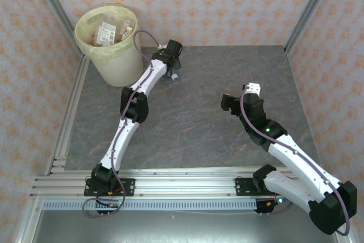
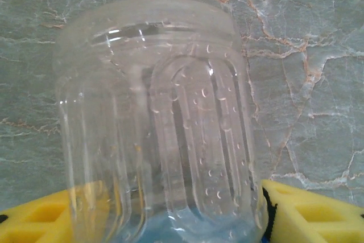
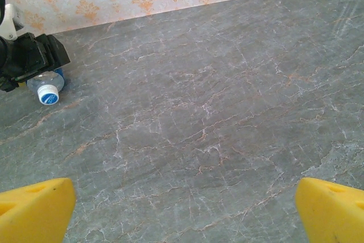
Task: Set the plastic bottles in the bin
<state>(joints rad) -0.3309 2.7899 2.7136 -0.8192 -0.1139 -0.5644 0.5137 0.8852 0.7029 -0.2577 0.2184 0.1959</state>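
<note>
**Viewed from above, arm bases at 6 o'clock.**

**Surroundings.** A grey marbled tabletop (image 1: pixel 216 140) is enclosed by walls (image 1: pixel 227 4) papered in pink with an orange motif. Aluminium rails (image 1: pixel 170 186) cross the near edge. The left arm (image 1: pixel 133 112) stretches from its base at 7 o'clock toward 11 o'clock, and its forearm passes just beside the bin's 4 o'clock flank. The right arm (image 1: pixel 296 157) bends in from 5 o'clock. The right gripper (image 3: pixel 185 197) hangs near 3 o'clock, well apart from the other things, its yellow fingers (image 3: pixel 34 209) spread wide over bare tabletop.

**Task object.** One clear bottle (image 2: pixel 153 112) lies on its side on the tabletop between 11 and 12 o'clock, near the bin and off the bin's 4 o'clock side. Its wall is ribbed and beaded with droplets. From the right wrist, its blue-and-white cap (image 3: pixel 48 94) pokes out beneath the black body of the left wrist. The left gripper (image 2: pixel 182 203) straddles the bottle, with a yellow pad at each side, closing on it.

**Containers.** The bin (image 1: pixel 116 66) stands upright in the far-left corner, at 10 o'clock. It is cream-white, with a pale yellow liner (image 1: pixel 85 41) folded over its rim. Inside lies a heap of bottles (image 1: pixel 111 31) with pale labels; how many cannot be told.
</note>
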